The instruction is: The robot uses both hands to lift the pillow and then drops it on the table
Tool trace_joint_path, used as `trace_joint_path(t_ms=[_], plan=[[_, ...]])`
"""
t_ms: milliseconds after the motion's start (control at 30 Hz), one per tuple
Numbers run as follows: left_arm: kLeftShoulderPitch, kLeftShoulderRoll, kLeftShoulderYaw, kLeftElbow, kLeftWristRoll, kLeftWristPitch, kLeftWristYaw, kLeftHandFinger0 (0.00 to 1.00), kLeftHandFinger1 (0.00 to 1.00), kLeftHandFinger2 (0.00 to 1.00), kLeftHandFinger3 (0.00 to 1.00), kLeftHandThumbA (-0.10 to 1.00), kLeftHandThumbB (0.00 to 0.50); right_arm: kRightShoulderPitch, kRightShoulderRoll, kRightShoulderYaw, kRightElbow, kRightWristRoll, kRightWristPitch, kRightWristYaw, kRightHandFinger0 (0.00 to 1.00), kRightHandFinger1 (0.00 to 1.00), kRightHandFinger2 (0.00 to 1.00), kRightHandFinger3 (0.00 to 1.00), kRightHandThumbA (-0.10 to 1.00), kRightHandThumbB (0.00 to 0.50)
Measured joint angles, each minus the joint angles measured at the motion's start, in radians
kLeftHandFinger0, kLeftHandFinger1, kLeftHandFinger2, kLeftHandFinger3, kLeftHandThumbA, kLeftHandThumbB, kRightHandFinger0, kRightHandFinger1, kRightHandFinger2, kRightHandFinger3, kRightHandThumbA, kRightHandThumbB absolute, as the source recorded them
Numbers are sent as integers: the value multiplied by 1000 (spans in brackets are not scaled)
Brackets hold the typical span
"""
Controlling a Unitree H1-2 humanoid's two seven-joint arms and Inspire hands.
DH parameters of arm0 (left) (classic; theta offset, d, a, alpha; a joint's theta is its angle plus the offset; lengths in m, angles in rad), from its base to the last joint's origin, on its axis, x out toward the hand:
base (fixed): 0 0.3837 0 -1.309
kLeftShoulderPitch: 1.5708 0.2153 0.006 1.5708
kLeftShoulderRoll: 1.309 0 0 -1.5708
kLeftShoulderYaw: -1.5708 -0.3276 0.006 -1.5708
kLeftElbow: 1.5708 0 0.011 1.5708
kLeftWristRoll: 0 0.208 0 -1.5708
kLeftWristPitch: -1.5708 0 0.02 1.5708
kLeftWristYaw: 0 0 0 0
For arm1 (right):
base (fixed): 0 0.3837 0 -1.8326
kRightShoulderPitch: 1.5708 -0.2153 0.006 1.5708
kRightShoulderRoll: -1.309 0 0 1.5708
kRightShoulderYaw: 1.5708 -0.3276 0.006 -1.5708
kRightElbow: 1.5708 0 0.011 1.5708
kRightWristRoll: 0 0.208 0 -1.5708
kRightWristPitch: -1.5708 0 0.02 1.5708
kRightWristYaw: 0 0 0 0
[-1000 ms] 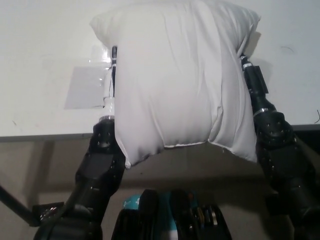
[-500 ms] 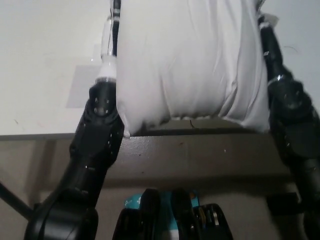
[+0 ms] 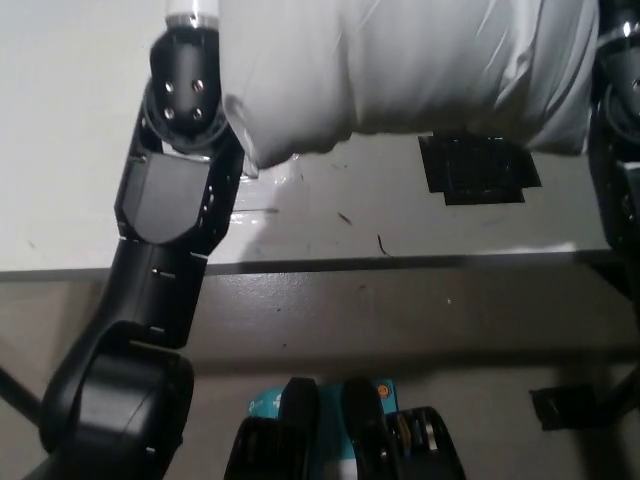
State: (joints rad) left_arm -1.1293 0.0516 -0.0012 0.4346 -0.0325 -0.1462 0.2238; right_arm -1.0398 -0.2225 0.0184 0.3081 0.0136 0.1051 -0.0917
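Note:
The white pillow (image 3: 420, 65) hangs in the air above the table, filling the top of the head view, with its upper part cut off by the picture's top edge. My left arm (image 3: 170, 190) rises along the pillow's left side, and its white wrist (image 3: 190, 10) leaves the picture at the top. At the far right edge my black right arm (image 3: 620, 140) presses against the pillow's right side. Both hands lie beyond the top edge or behind the pillow and do not show.
The white table (image 3: 60, 150) runs across the upper half, and its front edge (image 3: 400, 265) is near mid-picture. A black square patch (image 3: 480, 170) lies on the table under the pillow. A clear shiny sheet (image 3: 262, 185) sits by my left arm.
Both arms have risen and carried the pillow upward, so its top has left the picture. The black patch on the table, covered before, now shows beneath it.

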Motion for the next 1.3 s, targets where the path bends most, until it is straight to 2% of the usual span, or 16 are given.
trace_joint_path(t_ms=[167, 200, 333, 400, 433, 500, 567, 633, 700, 733, 767, 833, 1000, 1067, 1200, 1300], plan=[[-24, 0, 0, -24, 5, 7, 0, 1000, 1000, 1000, 1000, 1000, 285, -30, 0, -2, -42, -11, 15, -2, 1000, 1000, 1000, 1000, 1000, 429], [-27, 0, 0, -24, 5, 8, 0, 1000, 1000, 1000, 1000, 1000, 255, -34, 0, -2, -47, -15, 19, -2, 1000, 1000, 1000, 1000, 1000, 426], [-28, 0, 1, -17, 6, 9, 0, 1000, 1000, 1000, 1000, 1000, 250, -35, 0, -2, -52, -23, 21, -2, 1000, 1000, 1000, 1000, 1000, 464], [-27, 0, 1, -10, 8, 17, 1, 1000, 1000, 1000, 1000, 1000, 245, -35, 1, -2, -50, -25, 22, -2, 1000, 1000, 1000, 1000, 1000, 451], [-27, 0, 1, -10, 8, 18, 1, 1000, 1000, 1000, 1000, 1000, 234, -35, 1, -2, -49, -26, 22, -2, 1000, 1000, 1000, 1000, 1000, 441], [-27, 0, 2, -6, 10, 34, 7, 1000, 1000, 1000, 1000, 1000, 225, -35, 1, -2, -40, -28, 22, -2, 1000, 1000, 1000, 1000, 1000, 349], [-26, 0, 2, 31, 13, 30, 15, 1000, 1000, 1000, 1000, 1000, 226, -34, 4, -1, -14, -34, 22, -2, 1000, 1000, 1000, 1000, 1000, 339], [-19, -1, 2, 65, 14, 29, 19, 1000, 1000, 1000, 1000, 1000, 201, -28, 6, 1, 15, -41, 21, -3, 1000, 1000, 1000, 1000, 1000, 290], [-5, -3, 0, 134, 18, 12, 22, 1000, 1000, 1000, 1000, 1000, 188, -18, 14, 6, 77, -50, 9, -3, 1000, 1000, 1000, 1000, 1000, 328], [7, -6, 0, 183, 19, 1, 22, 1000, 1000, 1000, 1000, 1000, 181, -9, 19, 12, 135, -56, -3, -3, 1000, 1000, 1000, 1000, 1000, 295], [23, -10, 0, 214, 19, -3, 22, 1000, 1000, 1000, 1000, 1000, 189, 2, 23, 17, 173, -61, -9, -3, 1000, 1000, 1000, 1000, 1000, 294], [59, -16, -3, 285, 21, -14, 23, 1000, 1000, 1000, 1000, 1000, 141, 29, 37, 26, 266, -66, -23, -3, 1000, 1000, 1000, 1000, 1000, 301], [147, -25, -18, 481, 35, -58, 31, 1000, 1000, 1000, 1000, 1000, 166, 116, 77, 53, 478, -80, -56, -9, 1000, 1000, 1000, 1000, 1000, 288], [170, -26, -22, 516, 39, -69, 35, 1000, 1000, 1000, 1000, 1000, 159, 137, 88, 58, 515, -83, -61, -10, 1000, 1000, 1000, 1000, 1000, 334], [245, -28, -31, 654, 45, -141, 48, 1000, 1000, 1000, 1000, 1000, 189, 160, 100, 64, 632, -91, -144, -26, 1000, 1000, 1000, 1000, 1000, 281], [254, -28, -45, 709, 51, -210, 59, 1000, 1000, 1000, 1000, 1000, 159, 156, 108, 67, 701, -95, -211, -35, 1000, 1000, 1000, 1000, 1000, 279]])
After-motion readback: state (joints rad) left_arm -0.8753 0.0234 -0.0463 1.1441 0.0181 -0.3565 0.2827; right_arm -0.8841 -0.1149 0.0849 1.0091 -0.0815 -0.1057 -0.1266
